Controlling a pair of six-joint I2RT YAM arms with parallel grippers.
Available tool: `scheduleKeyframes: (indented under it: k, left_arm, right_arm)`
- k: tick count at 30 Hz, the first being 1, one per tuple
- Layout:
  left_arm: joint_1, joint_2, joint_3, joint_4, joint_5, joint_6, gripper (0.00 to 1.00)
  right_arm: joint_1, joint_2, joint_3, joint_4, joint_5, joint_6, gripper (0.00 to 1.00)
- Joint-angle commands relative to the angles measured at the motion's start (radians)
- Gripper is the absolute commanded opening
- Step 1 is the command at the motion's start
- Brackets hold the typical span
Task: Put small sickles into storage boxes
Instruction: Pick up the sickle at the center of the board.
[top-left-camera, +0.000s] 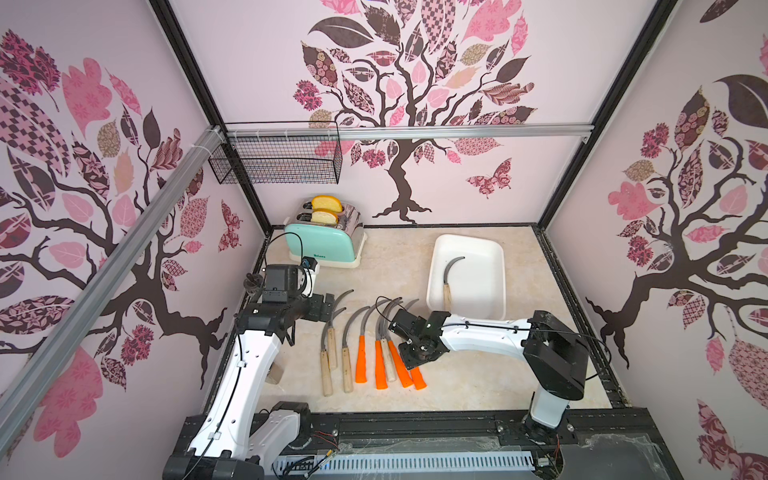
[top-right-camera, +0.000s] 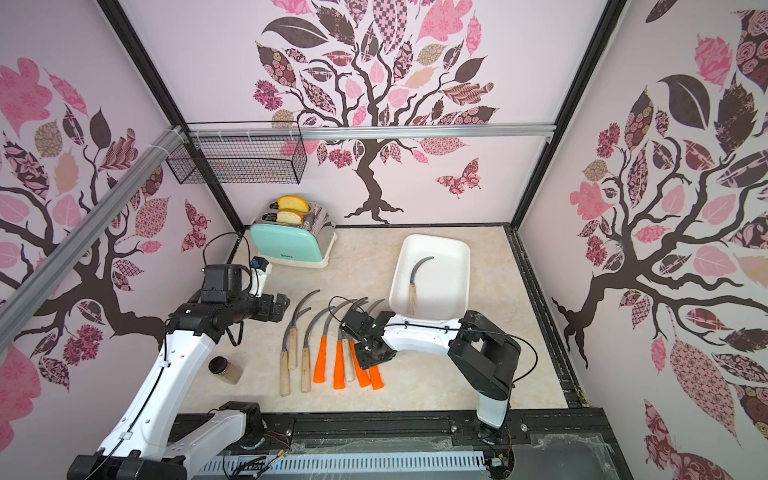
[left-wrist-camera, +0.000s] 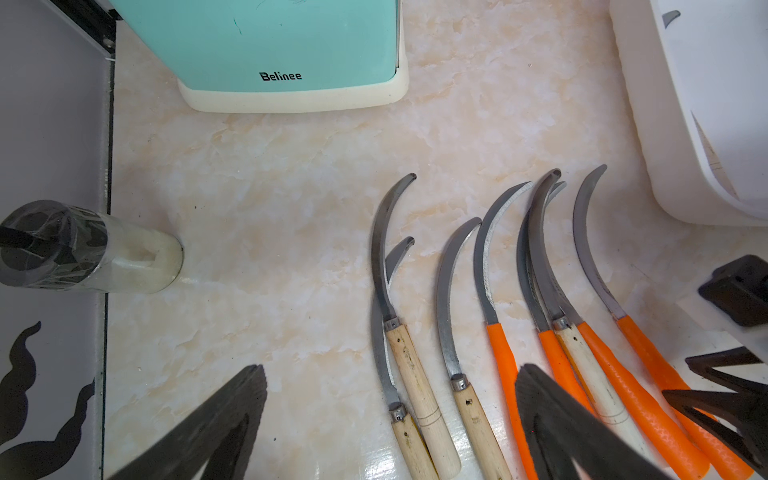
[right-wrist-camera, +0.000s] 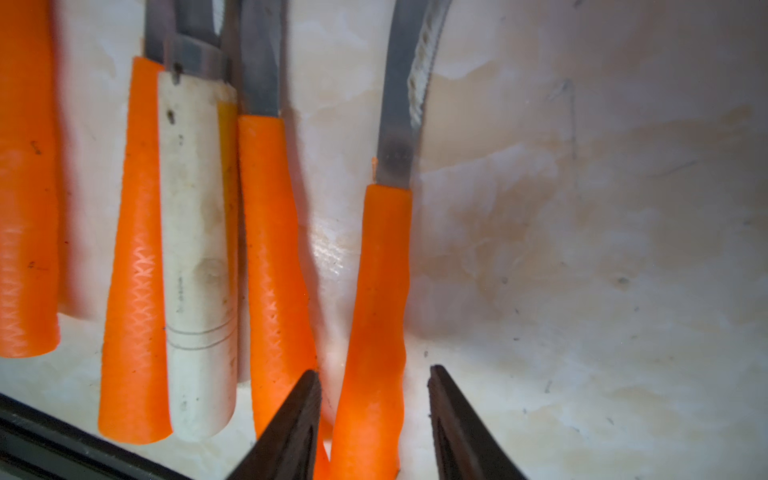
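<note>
A pale marbled surface (top-left-camera: 457, 374) lies inside walls (top-left-camera: 124, 257) papered with pink and brown trees. A mint toaster (top-left-camera: 324, 245) stands at far left, below a black wire basket (top-left-camera: 282, 160) hung on the wall. At far right sits the white tray (top-left-camera: 478, 286), and in it lies one wooden-handled sickle (top-left-camera: 448, 276), its blade toward the far side. Eight more sickles (top-left-camera: 360, 353) lie in a row on the near middle of the surface, handles near and blades far: four wooden, four orange. The right jaws sit low over the rightmost orange sickle (right-wrist-camera: 378, 291). They stand apart, one on each side of its handle, with a gap showing on one side. The left jaws, spread wide and holding nothing, hang at the left end of the row, near the blade tips.
</note>
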Motion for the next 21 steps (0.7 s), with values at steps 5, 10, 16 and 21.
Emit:
scheduleKeyframes:
  k: [5,10,16,21]
  left_arm:
    - [-0.003,-0.017,-0.013,0.001,0.016,0.016,0.98]
    - [-0.004,-0.019,-0.014,0.001,0.019,0.017,0.98]
    - [-0.003,-0.02,-0.023,0.004,0.021,0.025,0.98]
    - [-0.003,-0.022,-0.026,0.004,0.024,0.027,0.98]
  right_arm:
    - [0.006,0.029,0.038,-0.045,0.017,-0.002,0.46]
    - [0.009,0.057,0.056,-0.071,0.027,-0.002,0.45]
    - [0.014,0.072,0.07,-0.096,0.043,0.001,0.44]
    - [0.016,0.073,0.066,-0.103,0.047,0.008,0.43]
